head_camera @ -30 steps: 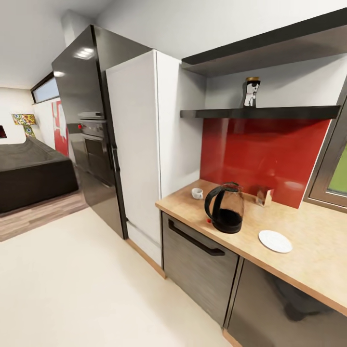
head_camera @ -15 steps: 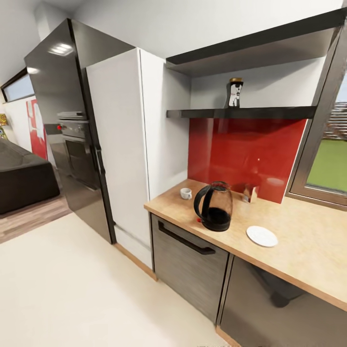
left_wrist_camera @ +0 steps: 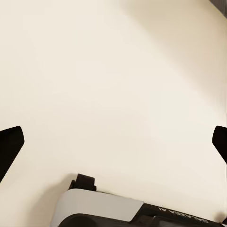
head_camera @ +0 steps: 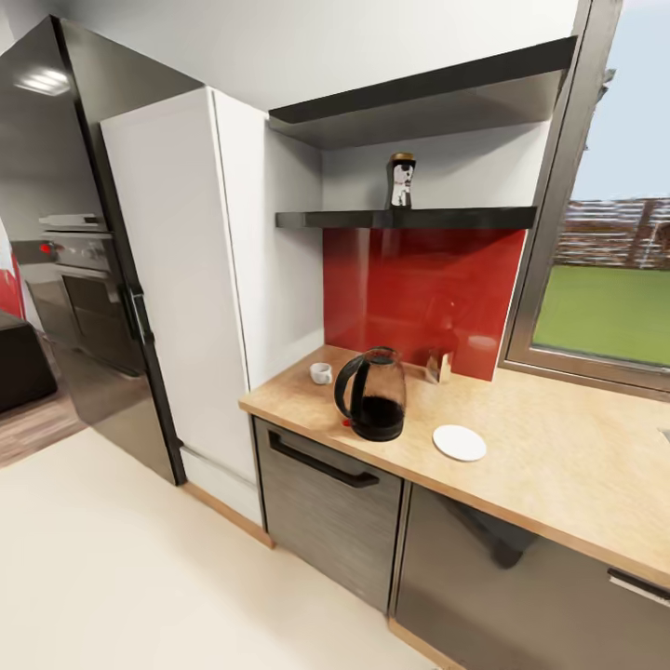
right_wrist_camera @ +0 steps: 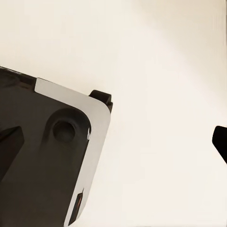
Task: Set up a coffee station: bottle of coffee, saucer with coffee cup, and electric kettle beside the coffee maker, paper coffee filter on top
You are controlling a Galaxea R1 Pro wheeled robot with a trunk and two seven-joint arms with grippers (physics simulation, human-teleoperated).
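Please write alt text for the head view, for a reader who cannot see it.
A light-wood countertop holds a glass electric kettle, with a white saucer to its right and a small white coffee cup to its left. A bottle of coffee stands on the dark shelf above.

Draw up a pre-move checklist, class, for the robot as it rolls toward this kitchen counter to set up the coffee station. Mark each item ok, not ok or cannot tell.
1. Bottle of coffee located: ok, upright on the black shelf, not yet on the counter.
2. Electric kettle on the countertop: ok, upright near the front edge.
3. Coffee cup on the saucer: not ok, they sit apart on either side of the kettle.
4. Coffee maker in sight: not ok, none is in view.
5. Left claw empty: ok, fingertips wide apart over bare floor.
6. Right claw empty: ok, nothing between its fingertips.
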